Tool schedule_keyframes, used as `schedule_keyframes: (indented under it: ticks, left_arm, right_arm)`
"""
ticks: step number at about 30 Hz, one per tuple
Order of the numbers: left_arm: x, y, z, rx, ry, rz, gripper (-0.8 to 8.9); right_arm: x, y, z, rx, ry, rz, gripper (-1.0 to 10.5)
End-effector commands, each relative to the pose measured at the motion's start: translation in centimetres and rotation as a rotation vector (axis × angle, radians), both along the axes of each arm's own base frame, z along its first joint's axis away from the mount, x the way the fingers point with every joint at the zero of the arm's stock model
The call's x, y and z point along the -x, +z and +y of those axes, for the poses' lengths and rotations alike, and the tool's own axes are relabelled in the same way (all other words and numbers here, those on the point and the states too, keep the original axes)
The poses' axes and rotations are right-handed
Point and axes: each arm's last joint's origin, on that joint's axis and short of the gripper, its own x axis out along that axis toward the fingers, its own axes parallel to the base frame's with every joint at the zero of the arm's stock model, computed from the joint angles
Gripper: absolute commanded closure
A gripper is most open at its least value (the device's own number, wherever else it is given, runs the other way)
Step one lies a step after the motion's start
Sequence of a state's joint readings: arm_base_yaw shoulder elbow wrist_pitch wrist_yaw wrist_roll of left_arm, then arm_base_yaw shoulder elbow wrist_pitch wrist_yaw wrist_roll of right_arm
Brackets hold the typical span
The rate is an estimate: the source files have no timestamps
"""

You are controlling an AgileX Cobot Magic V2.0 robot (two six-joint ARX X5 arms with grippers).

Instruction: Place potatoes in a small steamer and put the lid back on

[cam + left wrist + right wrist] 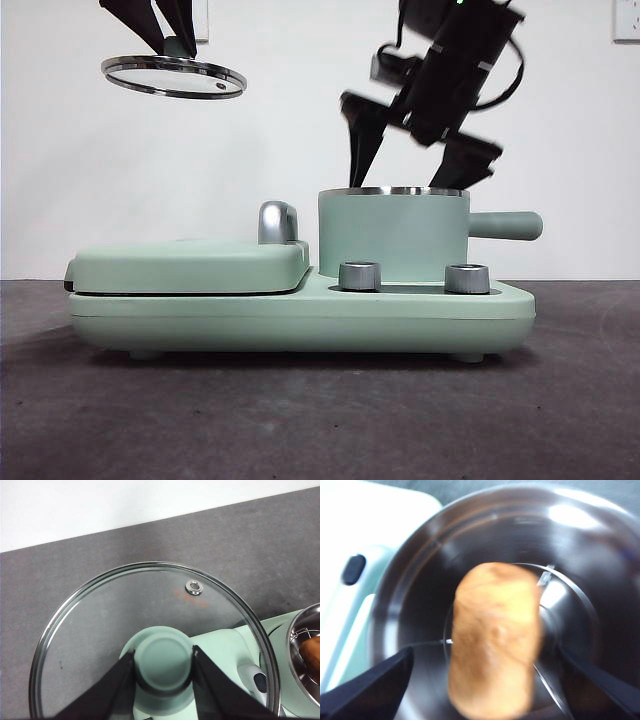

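The glass lid (172, 76) hangs high at the left, well clear of the pot, and my left gripper (178, 40) is shut on its mint-green knob (164, 662). The small steamer (393, 235) stands on the appliance with its side handle (505, 225) pointing right. My right gripper (400, 170) reaches down inside the steel rim, jaws open and wide apart. Inside the steamer (420, 565) the brown-orange potato (495, 640) lies on the steel rack between my open jaws, with neither jaw touching it. Past the lid's edge, the left wrist view catches a sliver of the potato (312, 652).
The steamer sits on a mint-green appliance base (300, 315) with two steel dials (360, 275) (467, 278) at its front. A flat griddle cover (190, 265) with a chrome handle (277, 222) fills the left half. Dark tabletop lies all around, a white wall behind.
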State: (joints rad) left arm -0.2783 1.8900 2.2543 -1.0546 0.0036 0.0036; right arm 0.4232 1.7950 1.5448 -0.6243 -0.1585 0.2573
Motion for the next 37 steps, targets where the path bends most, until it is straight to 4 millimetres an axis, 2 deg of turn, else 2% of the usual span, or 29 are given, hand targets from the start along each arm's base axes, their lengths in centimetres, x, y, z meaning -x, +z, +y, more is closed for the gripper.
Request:
schedule_keyframes:
  ticks: [1,6,14,22,27,32,37]
  left_arm:
    - [0.4,1.5,-0.1,0.032,0.002,-0.061,8.05]
    - [0.5,1.5,-0.6,0.033,-0.01,-0.061,8.05]
    - [1.1,1.5,-2.3,0.035,-0.058,-0.06,8.05]
    - [2.3,1.4,-5.4,0.036,-0.146,-0.056,8.05]
    - [3.5,1.3,-7.8,0.038,-0.216,-0.053,8.05]
    - [4.5,0.8,-10.6,0.033,-0.293,-0.038,8.05]
    - [5.0,-0.5,-13.5,0.025,-0.359,-0.018,8.05]
  right_arm:
    - [1.1,3.0,-0.4,-0.019,0.01,-0.066,4.9]
    - [4.8,6.6,-2.2,0.031,0.049,-0.097,5.0]
    - [12.0,11.7,-5.8,0.112,0.002,-0.144,5.0]
    - [20.0,15.1,-9.1,0.093,-0.003,-0.22,5.0]
    - [25.0,14.9,-11.3,0.05,0.003,-0.305,5.0]
    - [29.4,12.7,-13.4,0.016,-0.006,-0.366,5.0]
    - [32.1,10.6,-14.8,-0.024,-0.029,-0.4,5.0]
